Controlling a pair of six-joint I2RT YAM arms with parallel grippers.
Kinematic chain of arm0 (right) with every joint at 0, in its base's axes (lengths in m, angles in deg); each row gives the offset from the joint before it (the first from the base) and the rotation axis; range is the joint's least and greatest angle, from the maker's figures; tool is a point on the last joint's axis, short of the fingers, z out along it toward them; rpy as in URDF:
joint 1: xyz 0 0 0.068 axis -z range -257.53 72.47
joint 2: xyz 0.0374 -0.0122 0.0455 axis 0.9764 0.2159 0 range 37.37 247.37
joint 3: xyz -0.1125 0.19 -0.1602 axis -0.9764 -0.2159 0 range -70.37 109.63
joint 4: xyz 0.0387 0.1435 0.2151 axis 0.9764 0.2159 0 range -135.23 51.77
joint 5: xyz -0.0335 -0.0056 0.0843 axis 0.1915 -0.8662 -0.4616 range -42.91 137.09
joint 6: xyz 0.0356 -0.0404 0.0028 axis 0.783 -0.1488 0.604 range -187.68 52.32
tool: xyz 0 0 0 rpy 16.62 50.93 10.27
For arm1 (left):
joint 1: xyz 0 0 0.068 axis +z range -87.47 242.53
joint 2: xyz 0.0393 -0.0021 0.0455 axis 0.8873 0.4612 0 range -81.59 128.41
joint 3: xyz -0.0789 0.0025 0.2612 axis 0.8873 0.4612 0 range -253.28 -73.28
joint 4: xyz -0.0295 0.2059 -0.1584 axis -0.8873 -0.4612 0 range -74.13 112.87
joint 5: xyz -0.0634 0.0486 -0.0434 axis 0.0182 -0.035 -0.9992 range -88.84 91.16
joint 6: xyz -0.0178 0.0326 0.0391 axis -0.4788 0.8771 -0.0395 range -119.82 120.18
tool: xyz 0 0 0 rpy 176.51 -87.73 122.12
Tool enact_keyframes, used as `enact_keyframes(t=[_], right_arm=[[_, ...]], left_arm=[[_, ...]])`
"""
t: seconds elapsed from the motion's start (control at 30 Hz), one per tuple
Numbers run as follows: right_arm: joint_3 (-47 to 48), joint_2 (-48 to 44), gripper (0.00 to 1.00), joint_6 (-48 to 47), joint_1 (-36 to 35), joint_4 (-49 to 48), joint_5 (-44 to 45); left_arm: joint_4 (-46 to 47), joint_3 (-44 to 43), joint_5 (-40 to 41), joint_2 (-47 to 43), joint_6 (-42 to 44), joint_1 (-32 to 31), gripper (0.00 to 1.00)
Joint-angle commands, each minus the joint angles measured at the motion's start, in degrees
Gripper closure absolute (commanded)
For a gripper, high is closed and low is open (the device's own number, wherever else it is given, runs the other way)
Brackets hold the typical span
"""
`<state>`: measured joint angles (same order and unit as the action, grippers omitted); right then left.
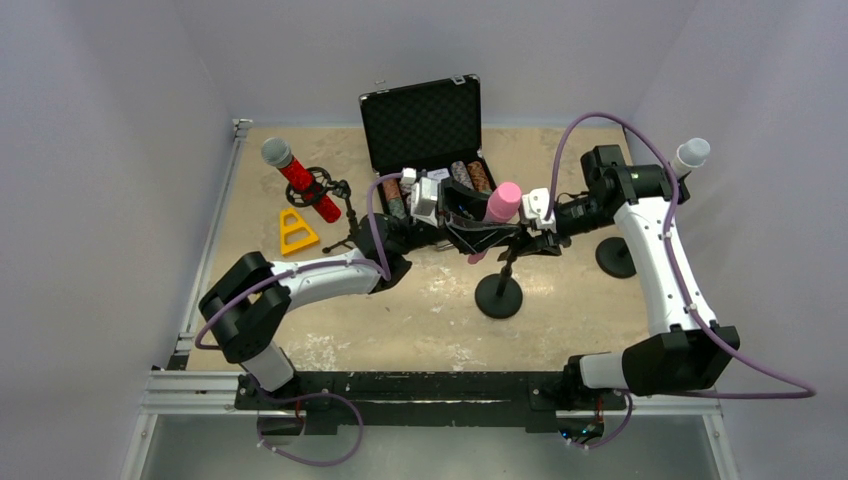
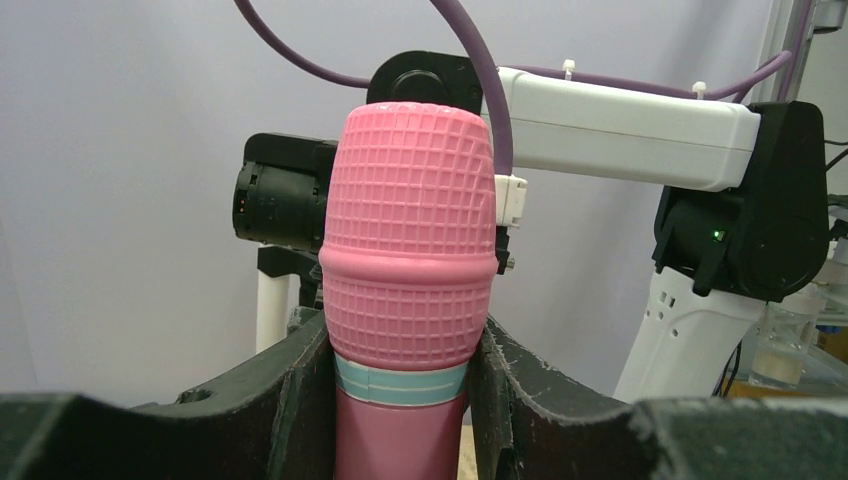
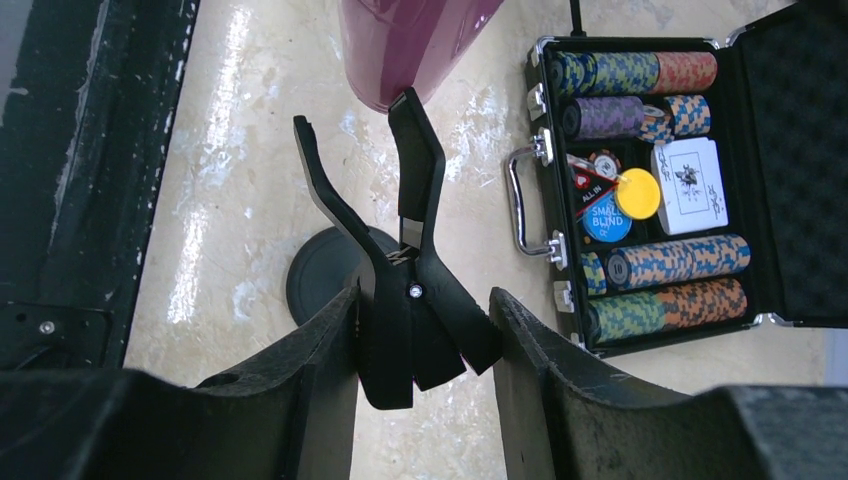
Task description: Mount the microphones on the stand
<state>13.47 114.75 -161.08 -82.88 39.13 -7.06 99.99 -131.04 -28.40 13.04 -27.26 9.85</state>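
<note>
- Step in hand: seating the pink microphone (image 2: 410, 230) in the clip (image 3: 400, 330) of the middle stand (image 1: 499, 296).
- Left claw (image 2: 405, 345): clamped on the pink microphone just below its grille head, one finger on each side of the body. It holds the microphone upright above the centre of the counter (image 1: 440, 310).
- Right claw (image 3: 422, 305): clamped on the handle end of the clip. The clip's two prongs stand apart, which I judge to be the result of this squeeze.
- Position of the work: the lower end of the pink microphone touches, or sits just beside, the tip of one prong. It is not yet between the prongs. The stand's round base is on the counter below.
- Other microphones: the red microphone (image 1: 300, 180) sits in a ring holder at the left. The white microphone (image 1: 690, 155) is at the far right, partly hidden by the right arm. Both look mounted, so this appears to be the last one.
- Next move, as judged:
  - Hold the squeeze on the clip so the prongs stay apart.
  - Bring the microphone's lower body sideways and down into the gap.
  - Release the clip first, then the microphone.
- Caution: an off-centre entry could push the prong and tip the stand.
</note>
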Motion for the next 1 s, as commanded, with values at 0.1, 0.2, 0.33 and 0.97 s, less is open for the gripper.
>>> enact_keyframes(t=[0.1, 0.2, 0.33, 0.97], right_arm=[[0.3, -1.2, 0.9, 6.2, -0.1, 0.4, -4.9], [-0.9, -2.2, 0.9, 9.5, 1.0, -3.5, -5.0], [-2.5, -2.8, 0.91, 11.5, 2.2, -5.0, -6.3], [-8.0, -6.1, 0.9, 12.3, 2.4, -3.4, -14.8]], left_arm=[[4.4, -3.8, 2.1, 2.2, -0.4, -2.1, 1.0], [4.4, -1.5, 3.0, 0.8, -0.2, -2.4, 1.0], [4.4, 0.8, 5.1, -1.2, -0.5, -2.7, 1.0], [4.5, 1.8, 9.3, 1.6, 1.4, -3.3, 1.0]])
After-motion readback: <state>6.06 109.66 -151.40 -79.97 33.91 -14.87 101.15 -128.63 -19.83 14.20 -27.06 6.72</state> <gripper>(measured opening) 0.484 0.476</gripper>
